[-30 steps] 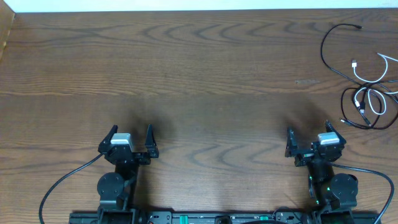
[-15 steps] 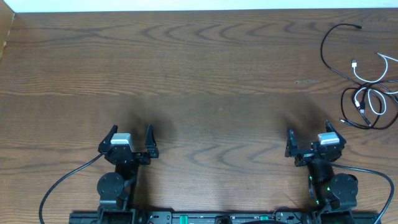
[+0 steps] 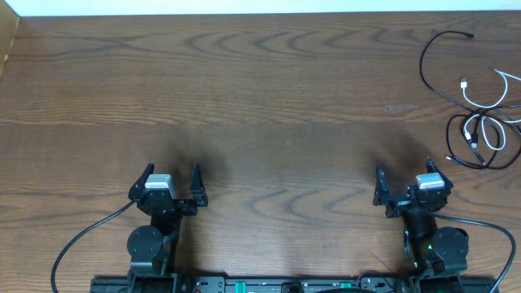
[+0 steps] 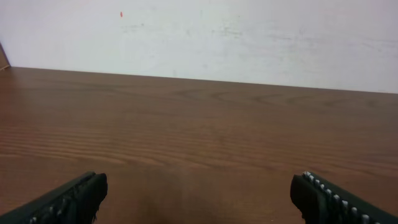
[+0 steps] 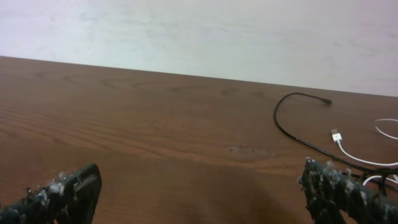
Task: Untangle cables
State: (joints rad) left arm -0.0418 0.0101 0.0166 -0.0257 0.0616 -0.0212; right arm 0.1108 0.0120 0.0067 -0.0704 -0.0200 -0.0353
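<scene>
Thin black and white cables (image 3: 474, 137) tangled at the far right edge of a brown wooden table (image 3: 260, 98), left gripper (image 3: 172, 172) and right gripper (image 3: 404, 169) at the near edge, both wide open, holding nothing, well apart from the cables.

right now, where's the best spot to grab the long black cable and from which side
Probably grip the black cable on its open arc, clear of the tangle: there it lies alone and flat on the table. Come straight down from above with the open right gripper, jaws across the strand.
</scene>
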